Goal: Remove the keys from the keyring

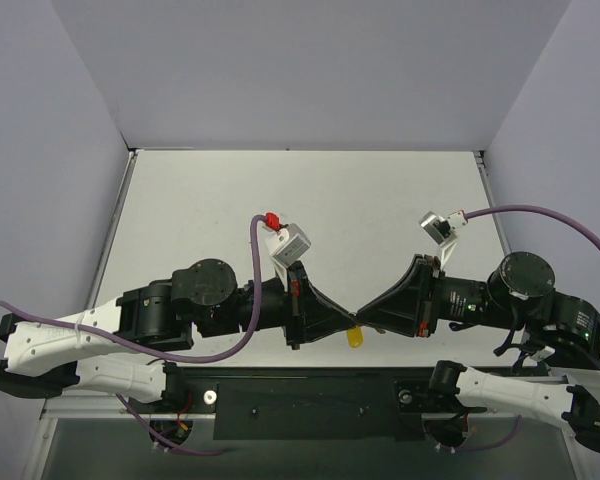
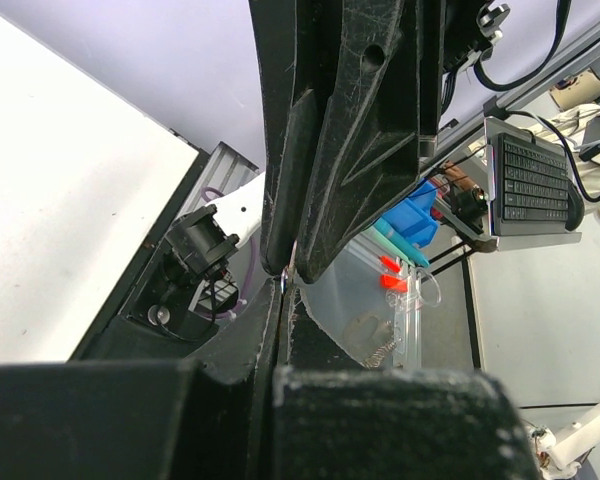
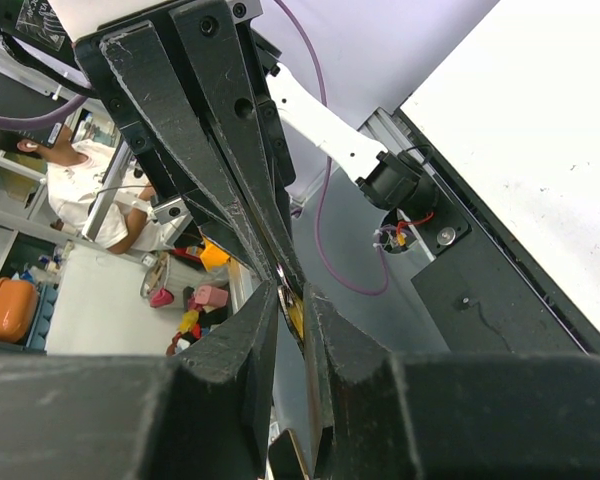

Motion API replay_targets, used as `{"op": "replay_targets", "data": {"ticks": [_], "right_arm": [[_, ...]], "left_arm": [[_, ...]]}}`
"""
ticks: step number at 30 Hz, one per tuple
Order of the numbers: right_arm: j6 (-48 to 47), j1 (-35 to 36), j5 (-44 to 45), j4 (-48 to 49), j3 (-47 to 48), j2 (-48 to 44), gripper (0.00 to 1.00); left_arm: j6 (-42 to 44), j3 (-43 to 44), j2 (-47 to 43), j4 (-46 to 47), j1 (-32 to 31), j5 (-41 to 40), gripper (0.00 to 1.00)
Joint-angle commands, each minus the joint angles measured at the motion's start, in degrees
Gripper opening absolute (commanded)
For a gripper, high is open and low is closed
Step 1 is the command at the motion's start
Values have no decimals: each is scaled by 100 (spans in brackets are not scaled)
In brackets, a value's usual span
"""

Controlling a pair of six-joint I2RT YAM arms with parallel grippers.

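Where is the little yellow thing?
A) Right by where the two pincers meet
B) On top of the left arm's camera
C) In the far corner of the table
A: the top view shows the yellow keyring right beside the spot where the left pincer and right pincer meet tip to tip.

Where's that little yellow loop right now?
From above, the yellow loop hangs centred near the table's front edge, where left gripper and right gripper meet.
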Motion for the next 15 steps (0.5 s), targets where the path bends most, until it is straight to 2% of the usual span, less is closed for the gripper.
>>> {"op": "replay_targets", "data": {"ticks": [1, 12, 15], "right_arm": [[-60, -27, -91, 82, -12, 259, 12], [-42, -10, -118, 126, -82, 276, 11], [-34, 16, -109, 135, -143, 294, 6]], "left_arm": [[-87, 360, 47, 449, 18, 10, 0], [-123, 343, 47, 458, 62, 9, 0], [-123, 325, 47, 467, 53, 27, 0]]}}
